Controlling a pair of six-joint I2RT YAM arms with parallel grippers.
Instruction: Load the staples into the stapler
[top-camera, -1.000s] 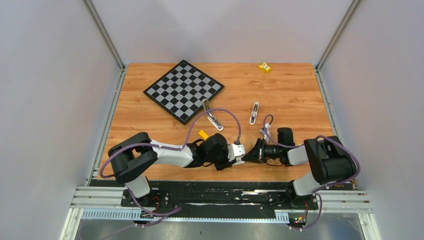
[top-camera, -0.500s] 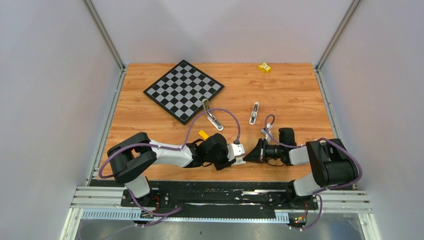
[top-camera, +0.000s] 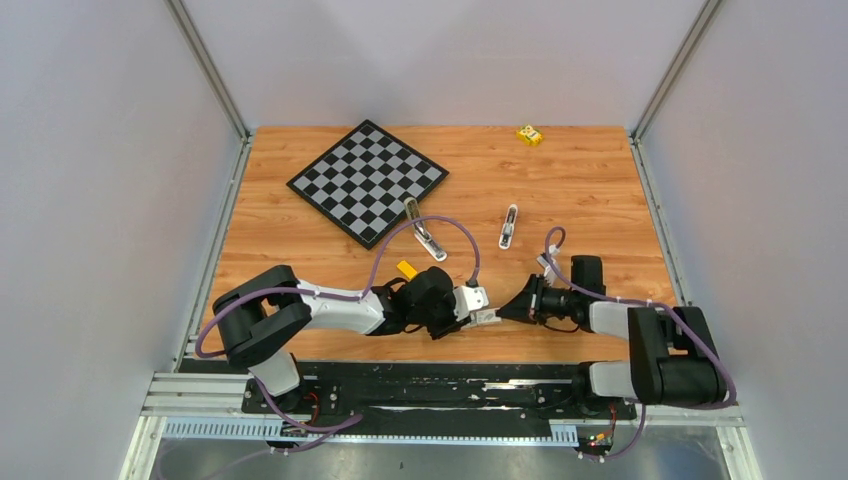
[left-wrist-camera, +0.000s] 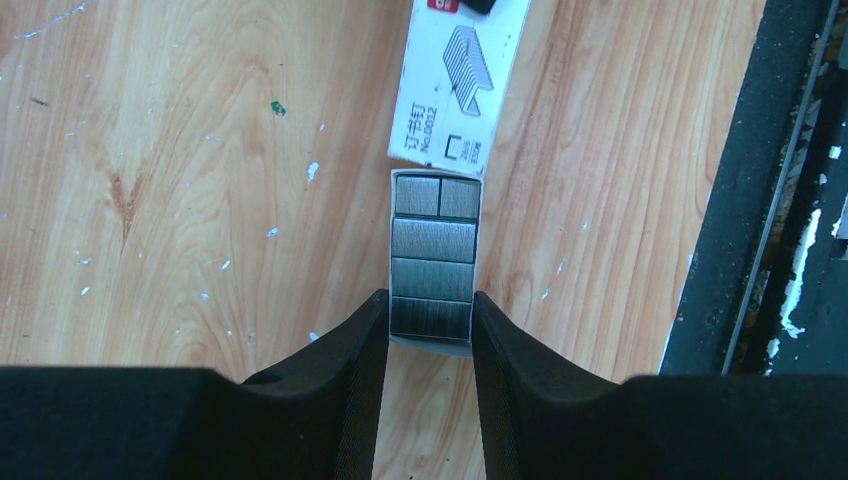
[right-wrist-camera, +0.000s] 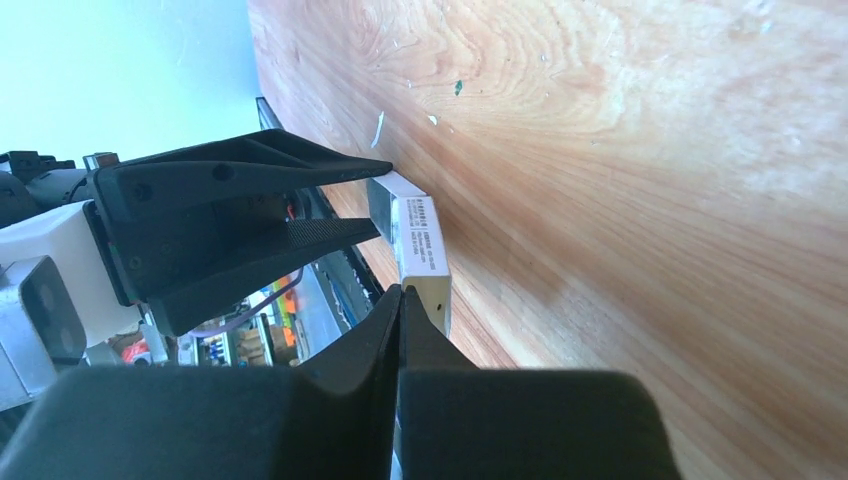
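Staples (left-wrist-camera: 433, 250): light, stiff, slick strips that snap apart easily; half out of box (left-wrist-camera: 460, 90). Left gripper (left-wrist-camera: 430, 312) pinches staples' near end. Right gripper (right-wrist-camera: 400, 292) pressed together, holding box end. Best grip: long sides.

From afar I see the staples (left-wrist-camera: 432, 255), silvery ridged strips packed flat, at 5 o'clock from the grey-olive stapler (top-camera: 425, 232), lying open on the desk (top-camera: 590, 190).

The white box (left-wrist-camera: 462, 75) and right gripper (right-wrist-camera: 400, 295) block your left gripper (left-wrist-camera: 430, 300) straight ahead. A black rail (left-wrist-camera: 760, 200) flanks its right; open table (left-wrist-camera: 200, 150) lies left.
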